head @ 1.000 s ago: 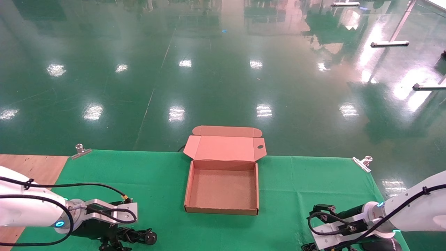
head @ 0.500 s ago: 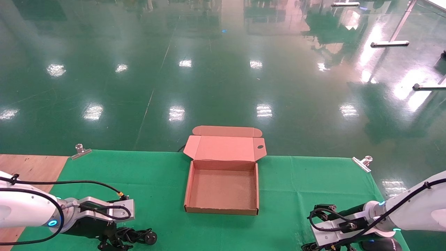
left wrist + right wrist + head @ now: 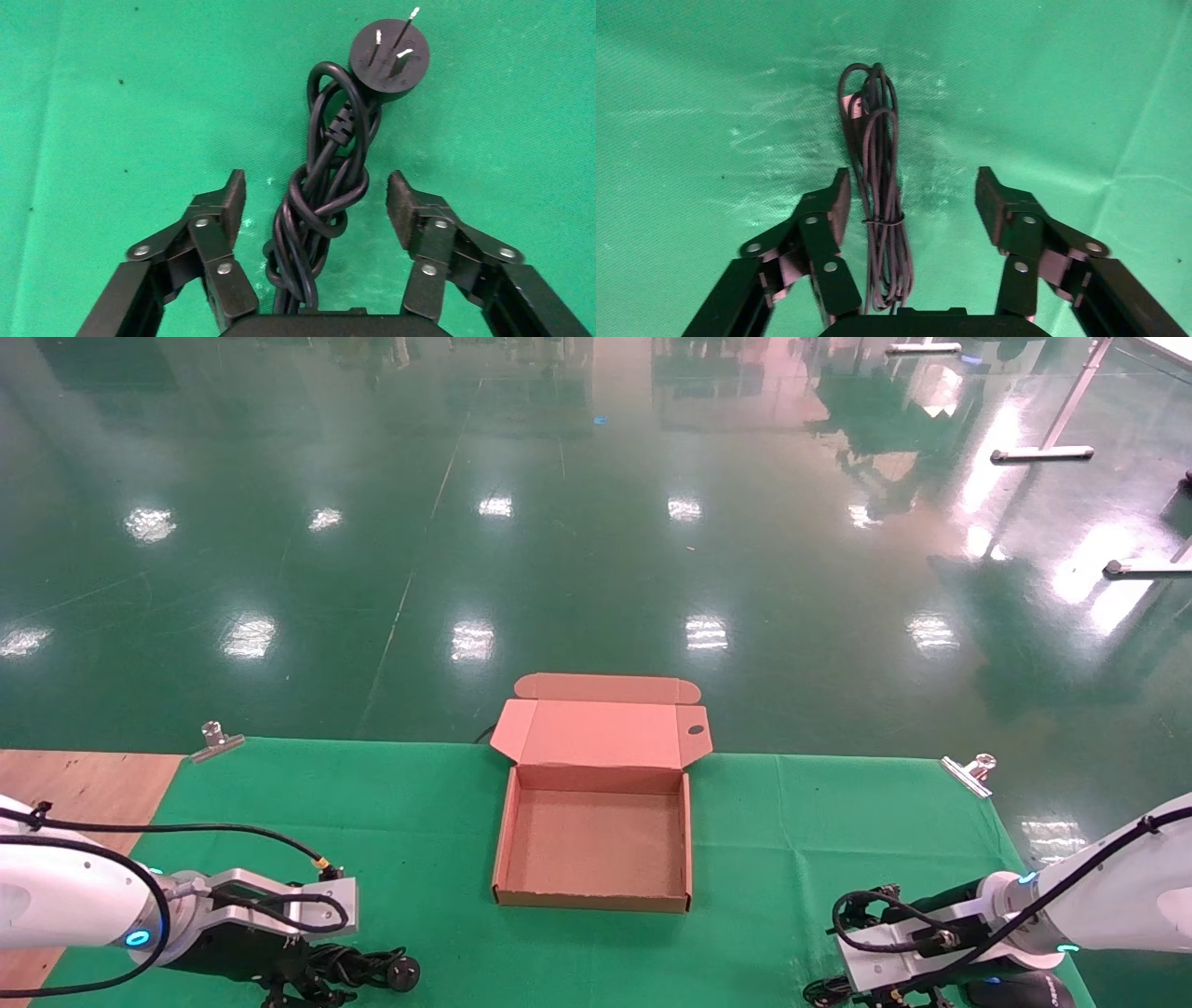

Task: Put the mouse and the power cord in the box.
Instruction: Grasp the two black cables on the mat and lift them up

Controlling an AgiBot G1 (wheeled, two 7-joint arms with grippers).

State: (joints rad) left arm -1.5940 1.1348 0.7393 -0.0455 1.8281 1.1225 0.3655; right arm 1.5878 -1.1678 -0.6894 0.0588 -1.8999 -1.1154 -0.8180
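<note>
One shallow brown cardboard box (image 3: 596, 840) is sitting open on the green-covered surface (image 3: 419, 822), alongside one looped black power cord (image 3: 323, 203), one black oval mouse (image 3: 1024, 991) with its bundled thin cable (image 3: 877, 189), and two silver metal clips (image 3: 216, 740).

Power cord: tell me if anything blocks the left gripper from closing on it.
Nothing visible does. The left gripper is open, one finger on each side of the power cord, which lies on the green cloth.

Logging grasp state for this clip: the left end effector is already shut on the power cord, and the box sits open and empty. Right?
Not quite. In the left wrist view the left end effector is open, its pads straddling the power cord without touching. The box is open and empty.
</note>
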